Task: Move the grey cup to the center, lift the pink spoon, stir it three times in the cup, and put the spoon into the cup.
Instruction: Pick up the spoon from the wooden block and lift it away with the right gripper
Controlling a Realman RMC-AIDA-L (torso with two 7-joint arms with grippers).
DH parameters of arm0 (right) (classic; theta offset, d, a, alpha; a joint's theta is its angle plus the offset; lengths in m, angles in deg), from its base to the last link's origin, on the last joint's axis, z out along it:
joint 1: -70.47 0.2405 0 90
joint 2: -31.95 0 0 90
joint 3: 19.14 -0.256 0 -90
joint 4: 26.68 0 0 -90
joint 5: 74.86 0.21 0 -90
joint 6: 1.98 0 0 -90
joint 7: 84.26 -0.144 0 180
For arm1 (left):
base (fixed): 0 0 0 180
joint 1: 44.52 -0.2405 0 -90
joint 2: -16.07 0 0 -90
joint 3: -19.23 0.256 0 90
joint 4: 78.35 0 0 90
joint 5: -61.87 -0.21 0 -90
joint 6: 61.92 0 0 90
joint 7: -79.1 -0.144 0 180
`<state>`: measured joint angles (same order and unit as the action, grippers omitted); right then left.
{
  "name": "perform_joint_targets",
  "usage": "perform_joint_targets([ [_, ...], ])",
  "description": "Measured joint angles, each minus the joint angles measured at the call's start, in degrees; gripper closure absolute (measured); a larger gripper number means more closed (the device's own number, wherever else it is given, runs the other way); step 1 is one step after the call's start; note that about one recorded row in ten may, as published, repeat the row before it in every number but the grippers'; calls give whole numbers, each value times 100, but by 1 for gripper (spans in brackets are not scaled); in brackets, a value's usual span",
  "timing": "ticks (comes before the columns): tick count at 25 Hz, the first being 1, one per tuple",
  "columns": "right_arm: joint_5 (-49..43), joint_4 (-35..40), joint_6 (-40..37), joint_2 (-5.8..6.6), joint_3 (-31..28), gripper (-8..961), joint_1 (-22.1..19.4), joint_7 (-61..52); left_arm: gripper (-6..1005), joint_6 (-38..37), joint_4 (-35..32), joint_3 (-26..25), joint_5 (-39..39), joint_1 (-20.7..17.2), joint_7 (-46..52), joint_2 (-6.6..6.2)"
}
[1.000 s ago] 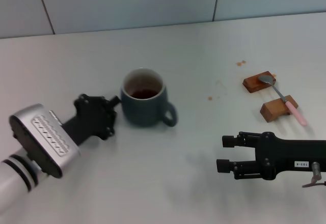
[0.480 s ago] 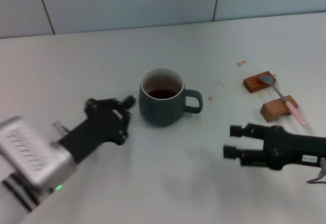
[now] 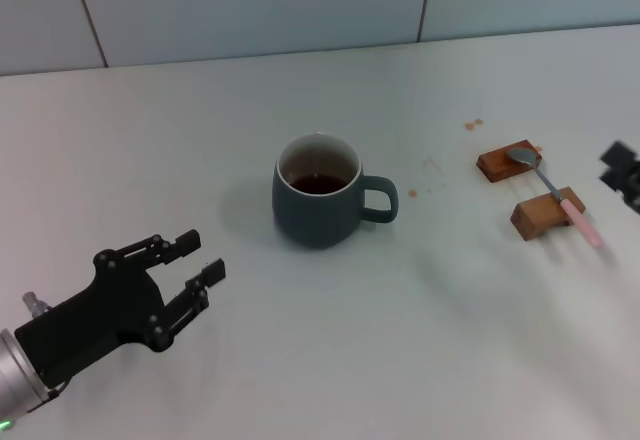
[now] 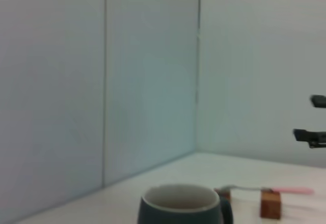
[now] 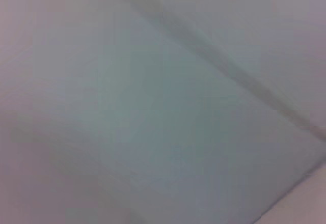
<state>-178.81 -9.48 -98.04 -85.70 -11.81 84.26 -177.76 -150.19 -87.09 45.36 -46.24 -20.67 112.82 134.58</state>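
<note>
The cup (image 3: 318,191) stands upright near the middle of the worktop (image 3: 330,350), handle toward the robot's right, with dark liquid low inside, so the centring step looks done and the spoon is what matters next.

The spoon (image 3: 555,193) lies well to the right of the cup, bridged across two wooden blocks (image 3: 530,188): its metal bowl rests on the farther block and its pink handle hangs out past the nearer one. Its long axis runs obliquely, from far and inward at the bowl to near and outward at the handle tip (raised off the worktop, which should leave room for fingers under it).

The right gripper (image 3: 622,174) is just beside the spoon, to its outer right at the edge of the head view, and only a dark sliver of it shows, but it is spread wide open. The left gripper (image 3: 188,261) hovers low at the near left with fingers spread and empty, apart from the cup and far from the spoon.

The right arm is clearly the nearer one. A pickup would likely need it to come inward over the pink handle, closing across the spoon's axis.
</note>
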Motion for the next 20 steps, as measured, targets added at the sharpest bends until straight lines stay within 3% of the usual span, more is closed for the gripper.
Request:
perform_joint_targets([
  [4, 2, -274, 410, -25, -398, 128, -235, -650, 564, 34, -161, 211, -4, -10, 103, 12],
  [10, 7, -401, 684, -41, -506, 128, -502, -1049, 439, 38, -229, 295, -12, 20, 103, 7],
  [20, -28, -512, 1220, -47, -464, 128, -457, -1075, 147, 52, -245, 314, -18, 12, 61, 11],
])
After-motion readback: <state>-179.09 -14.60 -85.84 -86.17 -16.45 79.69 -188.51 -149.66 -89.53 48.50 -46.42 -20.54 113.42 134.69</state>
